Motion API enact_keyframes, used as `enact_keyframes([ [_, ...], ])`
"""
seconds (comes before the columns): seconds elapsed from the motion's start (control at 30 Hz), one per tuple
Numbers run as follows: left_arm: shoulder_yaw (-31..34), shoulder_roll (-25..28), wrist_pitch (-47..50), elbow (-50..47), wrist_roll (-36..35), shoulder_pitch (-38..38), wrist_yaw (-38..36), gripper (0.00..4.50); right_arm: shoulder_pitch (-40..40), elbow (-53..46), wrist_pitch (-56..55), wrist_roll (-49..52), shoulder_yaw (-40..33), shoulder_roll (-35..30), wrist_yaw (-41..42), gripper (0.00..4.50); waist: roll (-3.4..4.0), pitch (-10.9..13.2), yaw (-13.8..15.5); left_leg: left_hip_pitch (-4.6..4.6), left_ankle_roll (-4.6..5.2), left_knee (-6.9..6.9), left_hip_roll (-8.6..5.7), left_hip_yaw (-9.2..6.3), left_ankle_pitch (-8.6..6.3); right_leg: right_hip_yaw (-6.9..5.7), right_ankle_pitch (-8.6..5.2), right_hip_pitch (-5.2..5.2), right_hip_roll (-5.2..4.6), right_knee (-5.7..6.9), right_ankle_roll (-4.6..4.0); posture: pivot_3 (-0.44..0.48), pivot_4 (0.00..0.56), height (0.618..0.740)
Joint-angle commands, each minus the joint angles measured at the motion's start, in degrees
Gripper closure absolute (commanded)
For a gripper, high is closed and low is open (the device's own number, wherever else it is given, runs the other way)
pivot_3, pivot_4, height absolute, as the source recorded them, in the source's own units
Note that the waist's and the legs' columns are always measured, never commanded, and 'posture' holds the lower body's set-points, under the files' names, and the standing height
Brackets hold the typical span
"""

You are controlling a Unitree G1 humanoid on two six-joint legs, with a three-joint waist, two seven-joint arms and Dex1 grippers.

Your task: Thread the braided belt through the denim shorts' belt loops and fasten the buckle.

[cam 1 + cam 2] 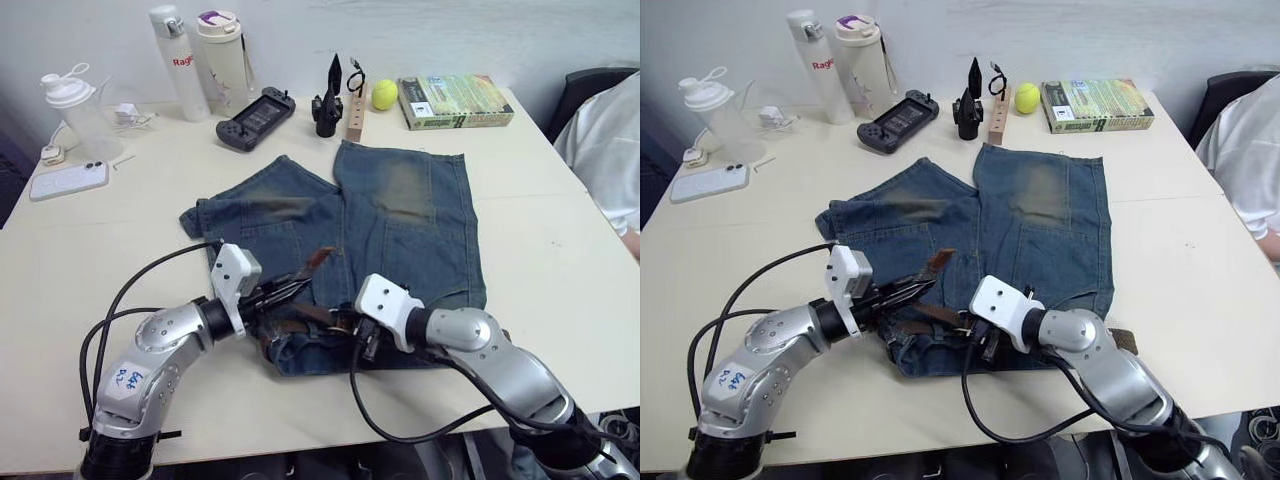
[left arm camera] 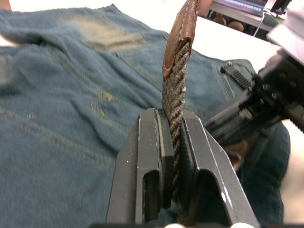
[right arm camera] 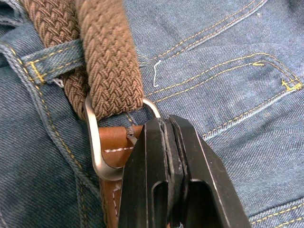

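Now L pincer [image 2: 173,156] clamped on braided belt [image 2: 175,90], tip up toward legs; R pincer [image 3: 167,142] closed at buckle [image 3: 97,156]

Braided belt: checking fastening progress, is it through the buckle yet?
Yes. The braided belt passes through the buckle; prong engagement cannot be told.

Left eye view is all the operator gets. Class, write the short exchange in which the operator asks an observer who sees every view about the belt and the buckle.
Operator: Is the left end effector really holding the belt?
Observer: Yes. In the left wrist view the left end effector is shut on the braided belt, just below its tan tip.
Operator: Is the belt through the buckle?
Observer: In the right wrist view the woven strap passes through the silver frame of the buckle.
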Motion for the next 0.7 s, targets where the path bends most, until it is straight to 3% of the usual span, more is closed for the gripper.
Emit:
enact_keyframes([
  [0.03,-0.7,0.7,-3.0,-3.1,0.1,0.5,-0.8,4.32,1.8,-2.8,0.3,2.3,-1.0,0.6,0.9,4.47,0.0,0.0,0.0,-0.01,0.0,0.0,0.0,0.0,-0.01,0.02,0.0,-0.01,-0.01,0.0,0.0,0.0,0.15,0.717],
  [0.2,-1.6,0.5,-4.0,-2.5,0.8,0.0,-0.1,4.32,3.6,-9.3,5.2,9.4,-11.4,3.7,-0.4,4.47,0.02,0.0,0.0,-0.05,0.0,-0.02,0.0,-0.01,-0.02,0.03,0.0,-0.04,-0.01,0.01,0.0,0.0,0.15,0.717],
  [0.27,-1.7,0.8,-4.3,-2.4,0.8,0.0,-0.2,4.32,4.0,-10.9,7.2,10.4,-12.9,1.9,0.2,4.47,0.02,0.0,0.0,-0.06,0.01,-0.02,0.0,-0.01,-0.03,0.04,0.0,-0.04,-0.03,0.01,0.0,0.0,0.15,0.717],
  [0.7,-1.8,1.3,-4.2,-2.1,0.9,-0.7,0.0,4.32,3.4,-8.8,8.1,9.0,-6.6,0.1,-2.2,4.47,0.02,0.0,0.0,-0.06,0.02,-0.04,-0.01,-0.01,-0.06,0.23,-0.02,-0.06,-0.06,-0.04,-0.03,0.0,0.15,0.717],
])
